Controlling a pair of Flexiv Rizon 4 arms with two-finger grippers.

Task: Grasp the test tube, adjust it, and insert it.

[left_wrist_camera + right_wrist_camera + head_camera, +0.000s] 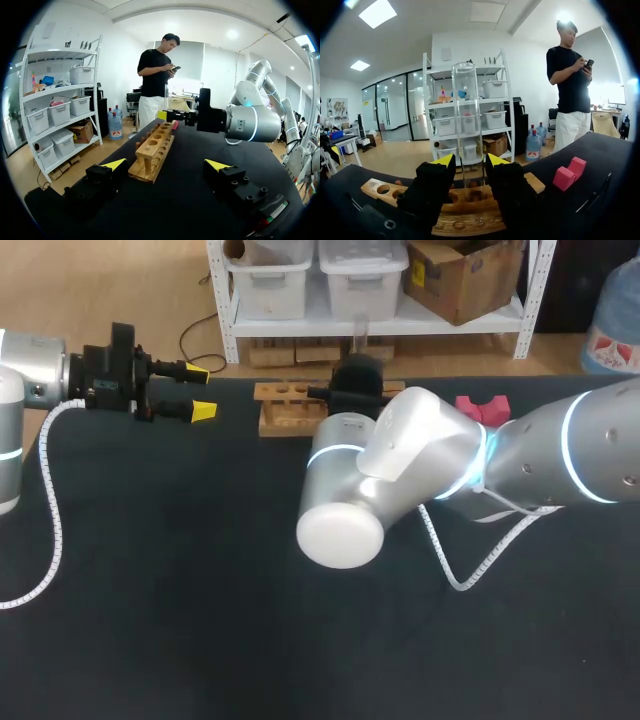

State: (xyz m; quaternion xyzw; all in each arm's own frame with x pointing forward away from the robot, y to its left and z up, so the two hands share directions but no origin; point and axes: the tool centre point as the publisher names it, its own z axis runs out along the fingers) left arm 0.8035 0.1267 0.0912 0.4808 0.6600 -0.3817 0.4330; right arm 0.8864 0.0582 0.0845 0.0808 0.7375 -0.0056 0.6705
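Bright, even light from above leaves the matte black table almost shadowless, with soft glare on the glossy silver right arm and clear glass test tube.

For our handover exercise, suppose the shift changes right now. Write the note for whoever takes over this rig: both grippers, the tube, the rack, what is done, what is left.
Left gripper: open, empty, beside one end of the rack, not touching it.
Right gripper: shut on the test tube, held upright over the wooden rack.
Done: tube grasped and stood upright.
Left: seat it in a hole, then release. Whether its lower end is already in a hole cannot be seen.
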